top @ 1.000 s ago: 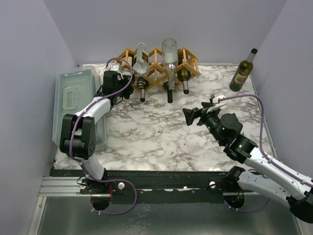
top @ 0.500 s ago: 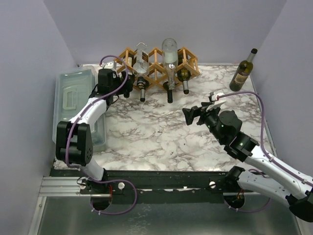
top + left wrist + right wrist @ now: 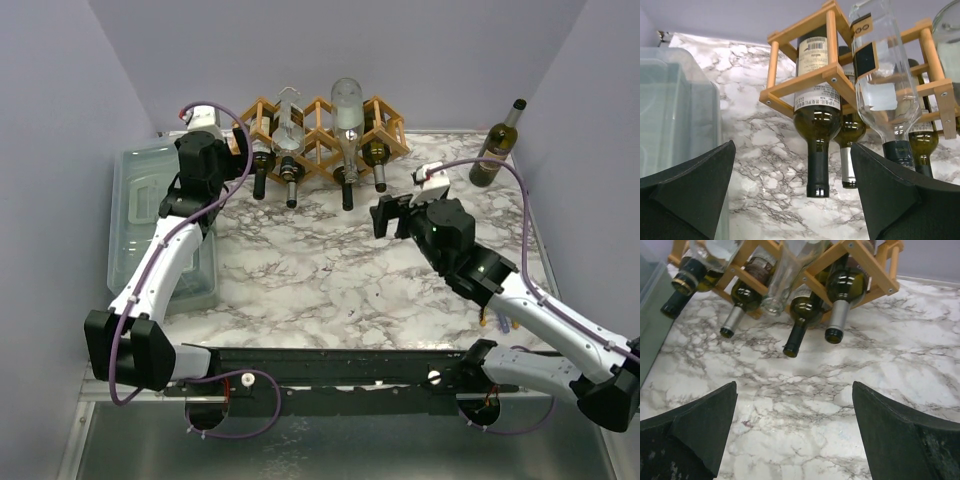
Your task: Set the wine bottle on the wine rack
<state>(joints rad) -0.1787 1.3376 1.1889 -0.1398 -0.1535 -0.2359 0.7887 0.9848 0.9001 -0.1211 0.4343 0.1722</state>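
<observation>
**Dark bottle lies in the rack's end cell, both claws spread**

The wine rack (image 3: 322, 128) stands at the back of the marble desk (image 3: 320, 275). It holds several bottles lying with their necks toward the arms. The dark wine bottle (image 3: 817, 125) lies in the leftmost cell, its neck sticking out over the desk. Beside it is a clear bottle (image 3: 880, 95), tilted neck down. More dark bottles fill the lower cells.

A lidded plastic box (image 3: 150, 205) sits along the left edge. Its contents cannot be made out.

A standing bottle (image 3: 497, 145) is upright at the back right, well apart from the rack.

The dark wine bottle carries a white label with a barcode, and the print below it is too small to read.

The left claw (image 3: 792, 147) is spread wide just before that bottle's neck, holding nothing. The right claw (image 3: 794, 385) is also spread and empty, facing the rack's right half.
</observation>
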